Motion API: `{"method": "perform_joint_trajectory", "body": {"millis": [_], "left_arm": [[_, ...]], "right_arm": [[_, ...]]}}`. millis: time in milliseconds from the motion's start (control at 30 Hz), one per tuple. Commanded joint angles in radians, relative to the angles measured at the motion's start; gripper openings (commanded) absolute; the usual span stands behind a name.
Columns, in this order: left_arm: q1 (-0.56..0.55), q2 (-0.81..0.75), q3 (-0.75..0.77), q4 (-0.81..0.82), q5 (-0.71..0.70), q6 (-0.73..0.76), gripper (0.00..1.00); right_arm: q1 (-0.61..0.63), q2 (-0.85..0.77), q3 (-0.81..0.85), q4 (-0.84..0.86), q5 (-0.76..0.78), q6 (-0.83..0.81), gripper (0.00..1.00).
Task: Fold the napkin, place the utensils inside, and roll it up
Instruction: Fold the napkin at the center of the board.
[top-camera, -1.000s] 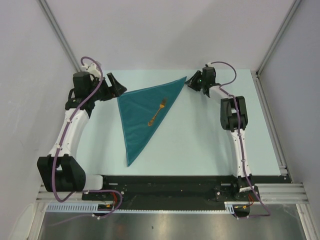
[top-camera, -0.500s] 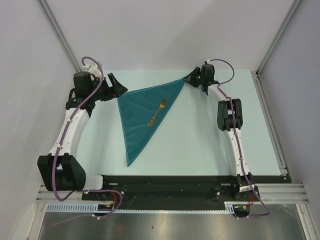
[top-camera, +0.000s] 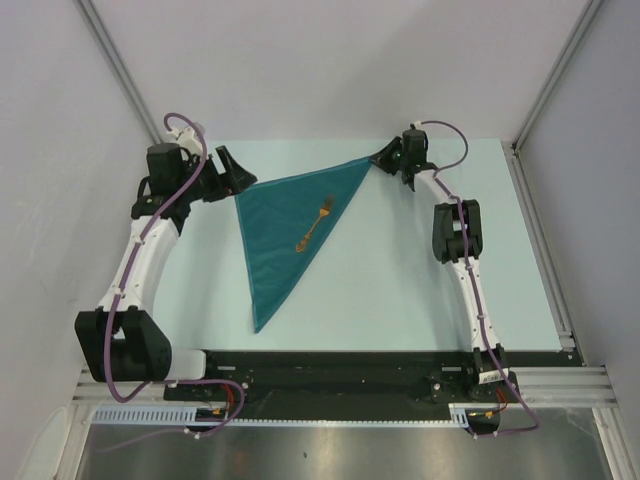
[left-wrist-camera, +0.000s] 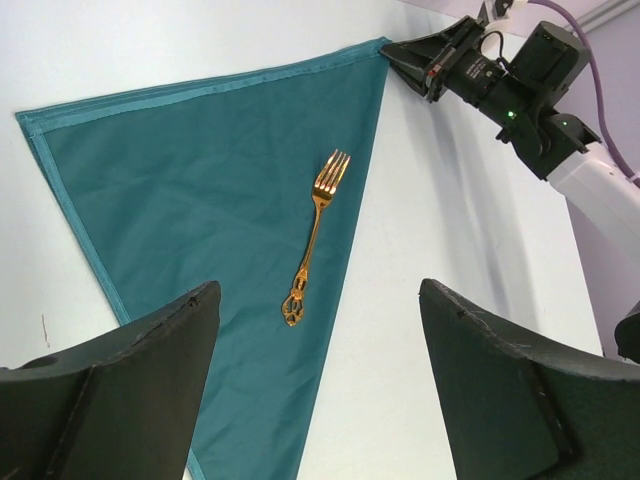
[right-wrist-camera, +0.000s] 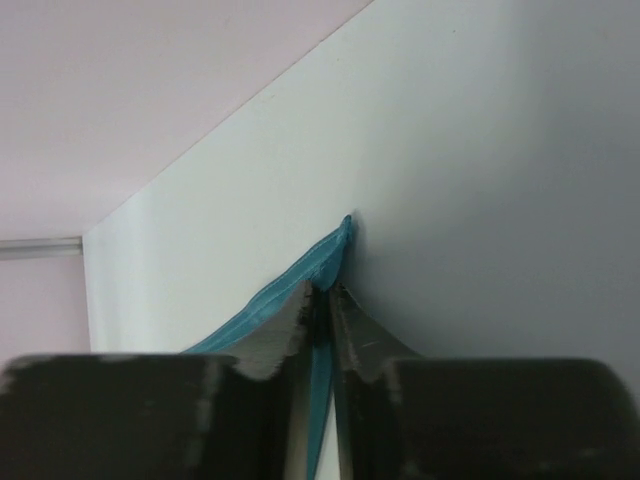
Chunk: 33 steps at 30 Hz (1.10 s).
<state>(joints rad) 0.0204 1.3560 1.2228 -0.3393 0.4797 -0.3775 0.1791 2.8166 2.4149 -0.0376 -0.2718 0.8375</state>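
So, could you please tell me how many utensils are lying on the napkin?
1. A gold fork lies on the teal napkin, near its right-arm-side edge, tines pointing toward the table's far side. The folded cloth could hide others.

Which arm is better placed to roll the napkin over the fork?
Right. The right gripper pinches a far corner of the napkin, nearest the fork. The left gripper hangs open beside the other far corner, holding nothing.

In the right wrist view the right gripper (right-wrist-camera: 320, 300) hides all but one corner of the napkin (right-wrist-camera: 330, 258). The napkin's near tip is out of frame in the left wrist view. From above, the tines of the fork (top-camera: 312, 226) are too small to count.
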Motion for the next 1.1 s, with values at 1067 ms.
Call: {"method": "perform_joint_trajectory", "body": {"millis": [1067], "left_arm": [[0.007, -0.017, -0.009, 0.046, 0.045, -0.021, 0.85]], "right_arm": [[0.105, -0.473, -0.687, 0.703, -0.331, 0.031, 0.00]]}}
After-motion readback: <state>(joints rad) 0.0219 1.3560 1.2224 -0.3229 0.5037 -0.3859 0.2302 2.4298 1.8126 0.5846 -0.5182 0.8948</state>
